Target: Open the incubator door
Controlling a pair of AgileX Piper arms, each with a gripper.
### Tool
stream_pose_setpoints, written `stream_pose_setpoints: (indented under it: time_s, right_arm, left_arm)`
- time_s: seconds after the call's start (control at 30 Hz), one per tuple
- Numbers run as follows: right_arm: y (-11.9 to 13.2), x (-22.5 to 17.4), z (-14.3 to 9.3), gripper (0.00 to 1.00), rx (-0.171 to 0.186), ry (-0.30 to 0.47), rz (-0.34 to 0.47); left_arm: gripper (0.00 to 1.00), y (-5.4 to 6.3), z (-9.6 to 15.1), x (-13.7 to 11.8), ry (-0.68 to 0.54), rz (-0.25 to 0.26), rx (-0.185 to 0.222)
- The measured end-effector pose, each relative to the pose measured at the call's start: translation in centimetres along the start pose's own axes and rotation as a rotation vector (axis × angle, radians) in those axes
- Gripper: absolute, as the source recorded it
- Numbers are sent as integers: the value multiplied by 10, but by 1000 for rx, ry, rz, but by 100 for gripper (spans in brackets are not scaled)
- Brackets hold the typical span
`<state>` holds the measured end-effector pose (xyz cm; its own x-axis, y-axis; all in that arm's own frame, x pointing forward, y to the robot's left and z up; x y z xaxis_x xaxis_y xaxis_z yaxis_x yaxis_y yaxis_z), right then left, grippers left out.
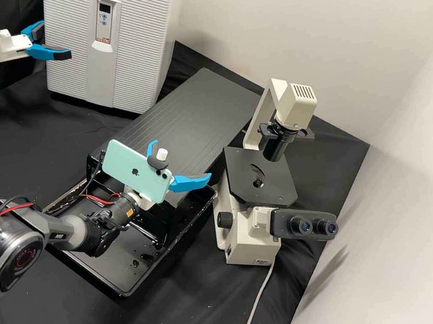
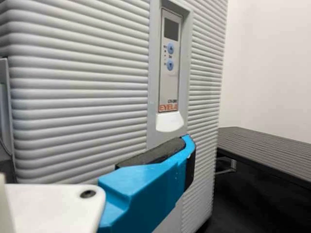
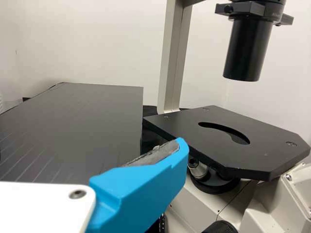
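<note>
The left gripper [image 1: 56,42] was positioned before the incubator [image 1: 161,23], its blue, black-padded jaws apart and holding nothing. The incubator's light-grey, horizontally ribbed door [image 1: 75,64] was closed; its smooth vertical strip carried a control panel [image 1: 105,21] with 2 round buttons. The right gripper [image 1: 180,159] was located between the incubator and the microscope [image 1: 253,255], jaws wide and empty, near a grooved black board [image 1: 211,97]. The cream microscope featured a flat, angular black stage [image 1: 242,169] and 2 cylindrical eyepieces [image 1: 300,225].
</note>
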<state>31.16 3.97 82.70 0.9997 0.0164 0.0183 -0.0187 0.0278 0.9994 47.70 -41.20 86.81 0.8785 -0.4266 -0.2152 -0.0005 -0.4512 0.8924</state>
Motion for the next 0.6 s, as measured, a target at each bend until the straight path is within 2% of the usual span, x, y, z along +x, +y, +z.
stream_pose_setpoints:
  time_s: [0.07, 0.2, 0.43, 0.6]
  right_arm:
    - [0, 0, 0, 100, 0, 0, 0]
    - [0, 0, 0, 100, 0, 0, 0]
    - [0, 0, 0, 100, 0, 0, 0]
    - [0, 0, 0, 100, 0, 0, 0]
  left_arm:
    - [100, 4, 0, 1, 9, -4, -5]
    - [100, 11, 1, 4, 12, -21, 10]
    - [100, 13, -1, 5, 17, -31, 21]
    - [100, 16, -2, 2, 11, -19, 24]
